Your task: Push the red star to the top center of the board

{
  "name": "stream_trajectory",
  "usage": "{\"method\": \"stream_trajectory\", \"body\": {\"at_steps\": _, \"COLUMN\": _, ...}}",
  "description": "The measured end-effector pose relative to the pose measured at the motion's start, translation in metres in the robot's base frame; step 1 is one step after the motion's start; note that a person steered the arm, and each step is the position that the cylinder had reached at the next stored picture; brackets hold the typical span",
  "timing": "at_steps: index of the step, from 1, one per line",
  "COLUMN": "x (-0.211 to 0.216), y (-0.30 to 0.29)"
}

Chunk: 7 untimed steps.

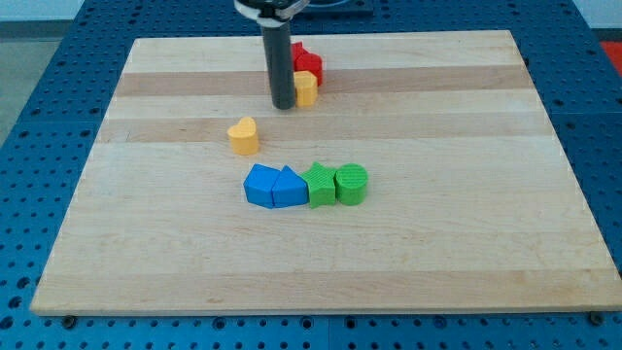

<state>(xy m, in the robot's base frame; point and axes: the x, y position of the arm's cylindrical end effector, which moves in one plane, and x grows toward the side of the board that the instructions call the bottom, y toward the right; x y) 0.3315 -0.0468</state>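
Observation:
The red star (308, 63) sits near the view's top centre of the wooden board (466, 194), partly hidden behind my rod. A small yellow block (306, 88) touches the red round block below the star. My tip (284, 105) rests on the board just left of the yellow block and below-left of the red star. A yellow heart-like block (244, 136) lies alone below-left of my tip.
A row of touching blocks lies at mid-board: a blue block (259, 185), a blue pentagon-like block (289, 187), a green star (320, 185) and a green cylinder (351, 184). A blue perforated table surrounds the board.

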Motion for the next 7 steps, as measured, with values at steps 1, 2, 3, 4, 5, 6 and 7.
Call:
{"method": "stream_trajectory", "body": {"at_steps": 1, "x": -0.002, "y": 0.007}}
{"method": "stream_trajectory", "body": {"at_steps": 2, "x": -0.002, "y": -0.006}}
{"method": "stream_trajectory", "body": {"at_steps": 3, "x": -0.013, "y": -0.031}}
{"method": "stream_trajectory", "body": {"at_steps": 4, "x": -0.037, "y": -0.033}}
{"method": "stream_trajectory", "body": {"at_steps": 5, "x": -0.056, "y": -0.033}}
{"method": "stream_trajectory", "body": {"at_steps": 6, "x": -0.069, "y": -0.033}}
{"method": "stream_trajectory", "body": {"at_steps": 7, "x": -0.079, "y": -0.033}}
